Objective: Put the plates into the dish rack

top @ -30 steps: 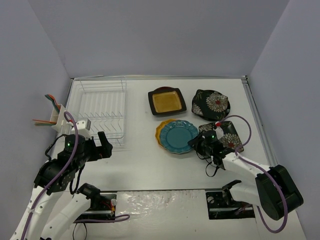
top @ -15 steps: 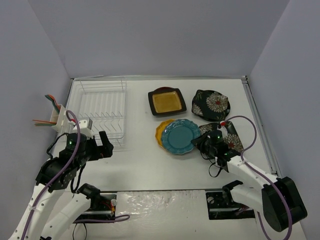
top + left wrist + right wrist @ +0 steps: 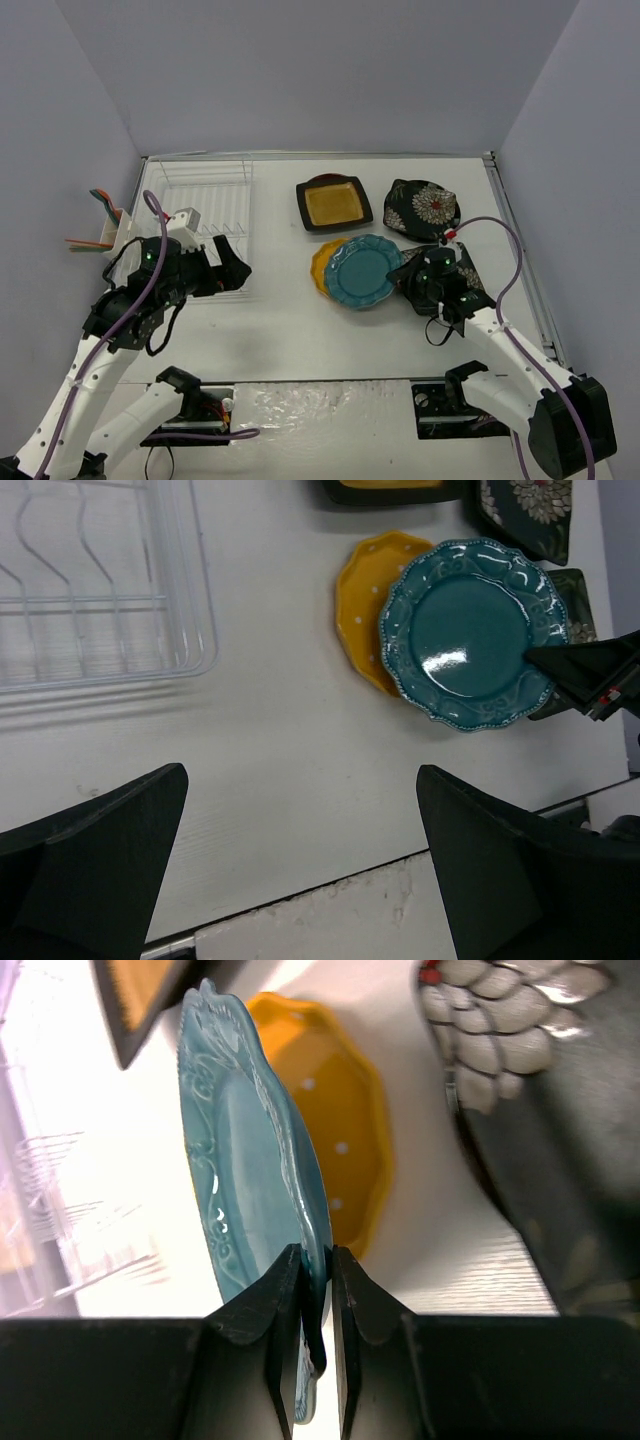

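A teal scalloped plate (image 3: pixel 360 272) lies partly over an orange-yellow plate (image 3: pixel 320 266) at mid-table. My right gripper (image 3: pixel 408 276) is shut on the teal plate's right rim (image 3: pixel 318 1230), and that edge is tilted up off the orange-yellow plate (image 3: pixel 345 1120). A black square plate with a yellow centre (image 3: pixel 333 202) and a black flowered plate (image 3: pixel 423 208) lie behind them. Another flowered plate (image 3: pixel 540 1080) sits under my right arm. The white wire dish rack (image 3: pixel 200 212) stands at the left with no plates in it. My left gripper (image 3: pixel 226 268) hangs open over the rack's near right corner, holding nothing (image 3: pixel 300 776).
A white utensil cup (image 3: pixel 116 236) with coloured utensils hangs off the rack's left side. Purple cables loop off both arms. The table's front edge (image 3: pixel 300 905) runs below my left fingers. Walls close in the left, back and right.
My right gripper closed on the teal plate's rim and raised that edge, drawing back slightly right. My left arm swung right and forward to the rack's near corner.
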Tool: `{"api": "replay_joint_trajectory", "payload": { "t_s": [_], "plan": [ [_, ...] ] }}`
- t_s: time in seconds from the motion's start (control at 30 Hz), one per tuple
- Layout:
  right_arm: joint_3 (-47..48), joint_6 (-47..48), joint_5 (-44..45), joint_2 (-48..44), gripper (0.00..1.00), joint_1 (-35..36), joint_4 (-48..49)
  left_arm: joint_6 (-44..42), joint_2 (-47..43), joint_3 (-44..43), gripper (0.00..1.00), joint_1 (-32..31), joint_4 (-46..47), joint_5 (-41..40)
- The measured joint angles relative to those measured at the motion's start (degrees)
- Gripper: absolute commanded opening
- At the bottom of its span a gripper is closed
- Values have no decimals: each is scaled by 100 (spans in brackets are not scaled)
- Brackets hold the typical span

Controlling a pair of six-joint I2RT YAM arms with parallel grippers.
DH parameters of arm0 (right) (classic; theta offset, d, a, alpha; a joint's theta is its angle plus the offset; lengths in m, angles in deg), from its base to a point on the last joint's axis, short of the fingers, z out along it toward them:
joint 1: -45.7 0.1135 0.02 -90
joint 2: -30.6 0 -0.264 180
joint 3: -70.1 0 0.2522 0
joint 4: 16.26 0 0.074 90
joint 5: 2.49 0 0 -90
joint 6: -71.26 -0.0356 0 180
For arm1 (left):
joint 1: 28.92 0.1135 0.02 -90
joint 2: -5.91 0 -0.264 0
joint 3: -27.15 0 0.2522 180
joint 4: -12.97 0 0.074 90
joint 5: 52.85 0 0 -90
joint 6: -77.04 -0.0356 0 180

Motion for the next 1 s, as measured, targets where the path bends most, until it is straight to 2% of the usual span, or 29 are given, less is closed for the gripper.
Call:
{"api": "replay_joint_trajectory", "payload": {
  "t_s": [0.3, 0.73, 0.93, 1.0],
  "plan": [
    [753, 30, -832, -118, 0, -25, 47, 621, 903, -6, 97, -46, 1212, 884],
    [863, -424, -2113, -78, 0, -25, 1190, 1217, 2221, -43, 97, -639, 2694, 1351],
    [912, -559, -2389, -13, 0, -25, 1602, 1489, 2457, -44, 79, -778, 3108, 1498],
    [914, -591, -2443, -9, 0, -25, 1681, 1584, 2459, -44, 70, -778, 3257, 1550]
  ]
}}
